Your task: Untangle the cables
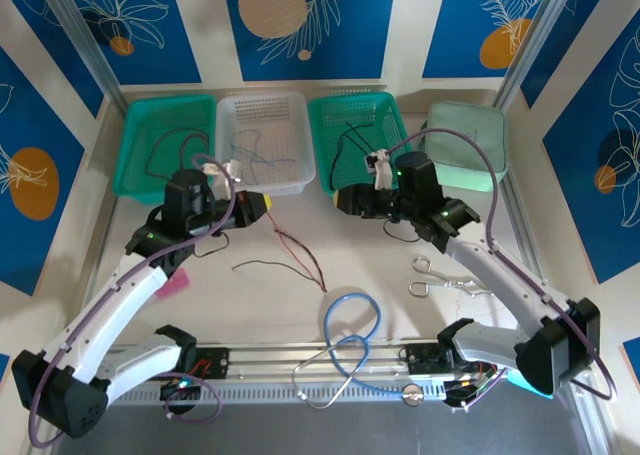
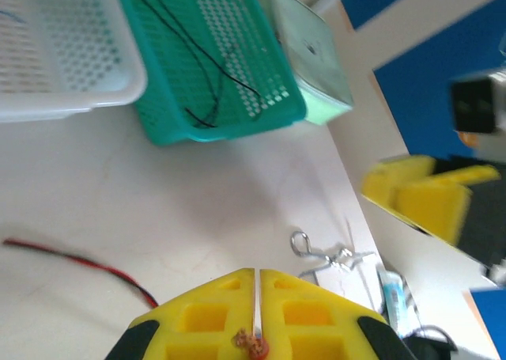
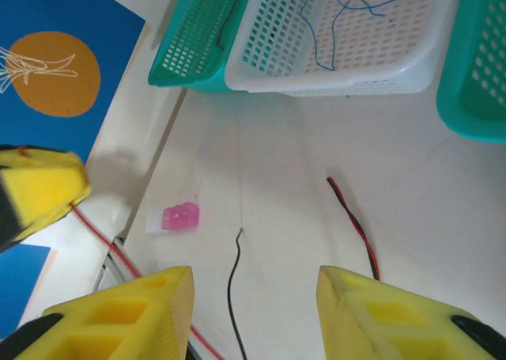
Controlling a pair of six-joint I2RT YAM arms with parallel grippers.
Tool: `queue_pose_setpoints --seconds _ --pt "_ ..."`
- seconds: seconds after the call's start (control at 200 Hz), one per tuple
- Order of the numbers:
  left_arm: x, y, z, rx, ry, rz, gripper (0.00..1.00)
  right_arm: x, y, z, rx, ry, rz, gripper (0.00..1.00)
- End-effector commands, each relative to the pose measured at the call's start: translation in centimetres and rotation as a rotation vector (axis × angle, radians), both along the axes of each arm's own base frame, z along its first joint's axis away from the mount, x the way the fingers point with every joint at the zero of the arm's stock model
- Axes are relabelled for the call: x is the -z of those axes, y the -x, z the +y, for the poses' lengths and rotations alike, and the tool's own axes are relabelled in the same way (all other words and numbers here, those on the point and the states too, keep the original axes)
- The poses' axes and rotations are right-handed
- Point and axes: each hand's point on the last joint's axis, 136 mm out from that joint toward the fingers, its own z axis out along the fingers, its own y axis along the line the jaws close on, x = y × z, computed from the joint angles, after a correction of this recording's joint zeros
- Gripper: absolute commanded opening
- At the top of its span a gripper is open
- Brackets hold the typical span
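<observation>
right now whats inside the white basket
A thin bluish cable, loosely looped on the basket floor. In the top view the left arm covers the near-left corner, so anything there is hidden.

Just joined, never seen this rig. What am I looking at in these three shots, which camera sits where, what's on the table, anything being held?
It is a robot with two arms, a left arm and a right arm, bolted at the near edge of a table. Each ends in a two-finger gripper. The wide picture comes from a fixed camera above and behind them. The other two come from a camera on each wrist.

Along the far side stand a teal basket, a white basket, a second teal basket and a pale green box. On the table lie loose thin cables, a light-blue tube loop, small metal tools and a pink piece.

The left gripper is shut on a thin red cable. The right gripper is open, with a black cable on the table below it.
</observation>
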Motion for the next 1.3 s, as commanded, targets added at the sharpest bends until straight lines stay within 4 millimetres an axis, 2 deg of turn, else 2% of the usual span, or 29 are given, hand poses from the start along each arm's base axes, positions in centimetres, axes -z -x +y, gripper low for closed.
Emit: queue_pose_setpoints --seconds 0.0,0.18,0.375,0.52,0.785,1.096,1.296 --pt "-2.9 1.3 -1.5 0.170 0.014 -0.142 0.00 3.7 0.3 2.5 -0.027 -0.059 0.141 0.47" --pt "0.5 2.3 -1.1 0.265 -0.144 -0.193 0.00 8.5 2.1 6.5 -0.098 -0.005 0.277 0.50" --pt "2.2 3.9 -2.2 0.390 -0.112 -0.216 0.00 12.3 3.8 10.3 -0.211 0.038 0.361 0.51" --pt "2.5 5.0 -2.4 0.436 -0.075 -0.219 0.00 13.4 5.4 13.3 -0.275 0.038 0.395 0.51" --pt "3.2 6.7 -2.3 0.467 -0.026 -0.207 0.00 15.2 8.6 17.2 -0.360 0.007 0.479 0.53" --pt "2.9 8.6 -1.8 0.542 -0.043 -0.311 0.00 17.5 11.9 20.9 -0.422 -0.053 0.568 0.53" --pt "2.7 9.9 -1.6 0.602 -0.065 -0.405 0.00 18.5 12.2 22.2 -0.318 -0.097 0.614 0.54"
